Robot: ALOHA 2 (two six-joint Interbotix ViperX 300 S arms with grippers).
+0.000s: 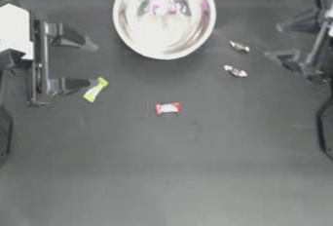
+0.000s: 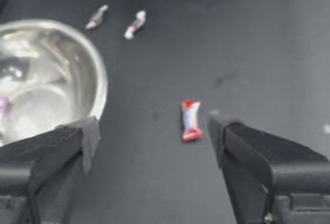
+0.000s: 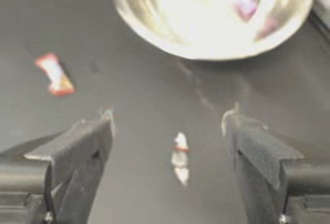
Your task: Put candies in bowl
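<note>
The shiny metal bowl (image 1: 133, 35) stands at the table's far middle, with a pink-purple candy (image 1: 164, 9) inside it. A yellow-green candy (image 1: 95, 89) lies just beside one fingertip of my left gripper (image 1: 81, 60), which is open at the left. A red-and-white candy (image 1: 168, 108) lies mid-table and shows ahead of the left jaws (image 2: 190, 120). Two tiny whitish-red candies (image 1: 239, 47) (image 1: 235, 71) lie right of the bowl. My right gripper (image 1: 286, 42) is open at the right. One tiny candy (image 3: 181, 158) lies on the table in line with its open jaws.
The bowl's rim (image 2: 97, 73) is close to the left gripper's far finger. A white block (image 1: 14, 28) sits on the left arm at the left edge. Dark bare table stretches across the whole near half.
</note>
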